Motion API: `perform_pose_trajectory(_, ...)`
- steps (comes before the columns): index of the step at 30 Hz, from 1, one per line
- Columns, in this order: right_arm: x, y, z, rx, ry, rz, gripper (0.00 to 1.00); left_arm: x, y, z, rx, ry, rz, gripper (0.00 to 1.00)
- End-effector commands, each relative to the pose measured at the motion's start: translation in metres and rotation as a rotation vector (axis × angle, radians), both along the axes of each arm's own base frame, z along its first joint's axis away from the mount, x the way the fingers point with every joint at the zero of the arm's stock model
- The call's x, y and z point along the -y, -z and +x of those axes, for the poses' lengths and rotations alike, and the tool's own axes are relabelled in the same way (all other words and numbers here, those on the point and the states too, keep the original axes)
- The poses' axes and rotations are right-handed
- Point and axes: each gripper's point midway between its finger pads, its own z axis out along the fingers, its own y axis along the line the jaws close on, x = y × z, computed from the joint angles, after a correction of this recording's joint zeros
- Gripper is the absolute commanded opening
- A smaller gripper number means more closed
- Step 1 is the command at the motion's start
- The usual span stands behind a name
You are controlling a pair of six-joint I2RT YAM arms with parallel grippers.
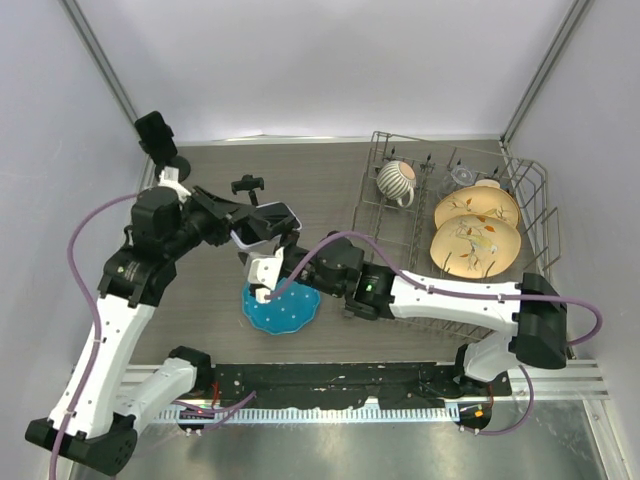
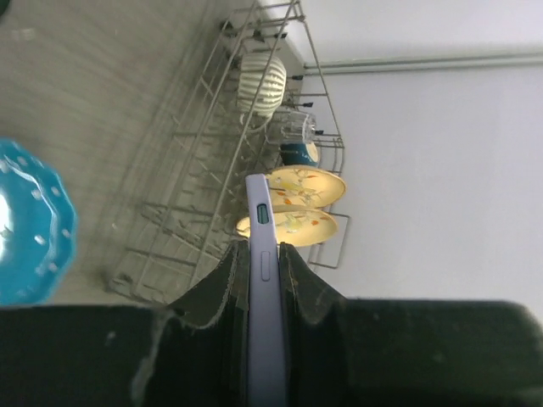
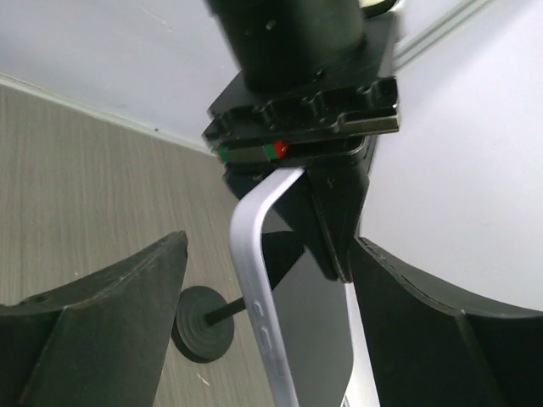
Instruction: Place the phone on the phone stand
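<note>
Lilac phone (image 2: 264, 297) juts lengthwise from our left gripper's (image 2: 260, 254) clench, right gripper (image 3: 267, 297) released; we see the phone stand (image 1: 156, 132) beyond, leftward.

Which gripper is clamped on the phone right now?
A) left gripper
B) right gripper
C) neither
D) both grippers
A: the left wrist view shows the phone pinched edge-on in the left gripper, while the right gripper stands open, its fingers spread wide on either side of the phone.

The left claw (image 1: 248, 228) holds the phone (image 1: 270, 220) near the blue plate (image 1: 285, 312), right claw (image 1: 268, 256) just beside.
</note>
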Motion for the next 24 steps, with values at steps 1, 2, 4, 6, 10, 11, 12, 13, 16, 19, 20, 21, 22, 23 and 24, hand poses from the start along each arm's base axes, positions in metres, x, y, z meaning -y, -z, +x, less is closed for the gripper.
perform_pose_trajectory(1,0.008,-0.036,-0.015,-0.025,-0.064,-0.025,0.85,-0.009,-0.075,-0.009,0.431,0.115,0.265,0.0)
perform_pose_trajectory(2,0.009,-0.032,-0.018,-0.049,-0.093,-0.056,0.85,-0.011,-0.068,-0.01,0.432,0.143,0.339,0.0)
perform_pose_trajectory(4,0.018,-0.028,-0.021,-0.098,-0.141,-0.13,0.85,-0.022,-0.074,-0.005,0.492,0.176,0.526,0.0)
perform_pose_trajectory(6,0.038,-0.019,-0.012,-0.176,-0.155,-0.184,0.87,-0.026,-0.079,-0.008,0.525,0.228,0.628,0.0)
perform_pose_trajectory(10,0.065,-0.023,-0.001,-0.323,-0.288,-0.191,0.87,-0.01,-0.073,-0.02,0.654,0.482,0.773,0.0)
perform_pose_trajectory(11,0.071,-0.021,0.004,-0.364,-0.304,-0.186,0.87,-0.007,-0.063,-0.029,0.671,0.58,0.807,0.0)
perform_pose_trajectory(12,0.076,-0.021,0.006,-0.413,-0.332,-0.176,0.87,-0.007,-0.063,-0.033,0.68,0.611,0.828,0.0)
perform_pose_trajectory(13,0.086,-0.021,0.026,-0.45,-0.31,-0.163,0.87,-0.008,-0.059,-0.035,0.675,0.64,0.85,0.0)
perform_pose_trajectory(16,0.089,-0.022,0.023,-0.527,-0.409,-0.161,0.85,-0.001,-0.043,-0.05,0.721,0.794,0.866,0.0)
perform_pose_trajectory(19,0.082,-0.022,0.015,-0.589,-0.538,-0.165,0.83,0.01,-0.04,-0.06,0.798,0.873,0.819,0.0)
perform_pose_trajectory(20,0.075,-0.013,0.016,-0.636,-0.572,-0.177,0.82,0.013,-0.043,-0.059,0.826,0.873,0.816,0.0)
perform_pose_trajectory(21,0.074,-0.016,0.004,-0.654,-0.659,-0.182,0.81,0.015,-0.04,-0.06,0.841,0.891,0.807,0.0)
perform_pose_trajectory(22,0.071,-0.022,0.001,-0.676,-0.697,-0.18,0.8,0.016,-0.041,-0.06,0.86,0.892,0.814,0.0)
perform_pose_trajectory(23,0.065,-0.016,0.002,-0.707,-0.726,-0.185,0.78,0.017,-0.042,-0.057,0.876,0.891,0.816,0.0)
perform_pose_trajectory(24,0.062,-0.016,-0.003,-0.725,-0.765,-0.189,0.77,0.018,-0.043,-0.057,0.893,0.894,0.818,0.0)
